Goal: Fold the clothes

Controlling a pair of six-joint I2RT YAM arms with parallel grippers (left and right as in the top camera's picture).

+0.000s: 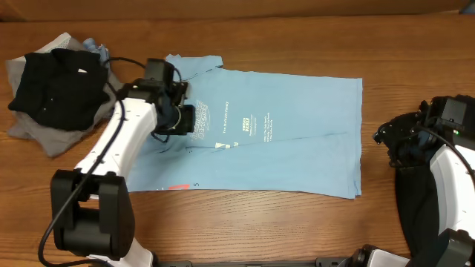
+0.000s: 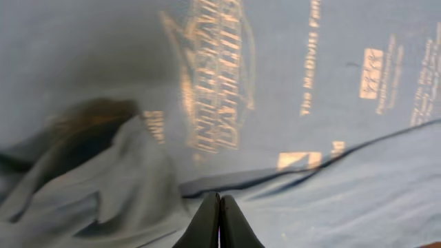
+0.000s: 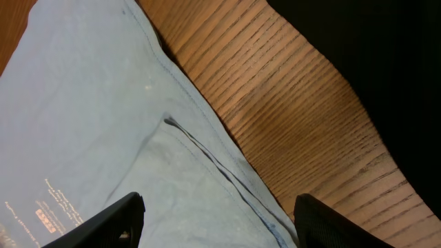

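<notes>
Two tools: left tool (image 2: 219, 198) clenched at T-shirt (image 1: 297, 141) crease, right tool (image 3: 217, 203) released. May drag one layer, skewing fold.

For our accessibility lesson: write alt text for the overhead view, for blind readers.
A light blue T-shirt lies spread on a wooden table, the left hand shut over its print. The right hand is open by the opposite edge; black and grey clothes are heaped in one corner.

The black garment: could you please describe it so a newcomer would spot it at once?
Look to the far left corner of the wooden table, beside the spread light blue T-shirt. The black garment lies crumpled on a grey one, the darkest thing there.
</notes>
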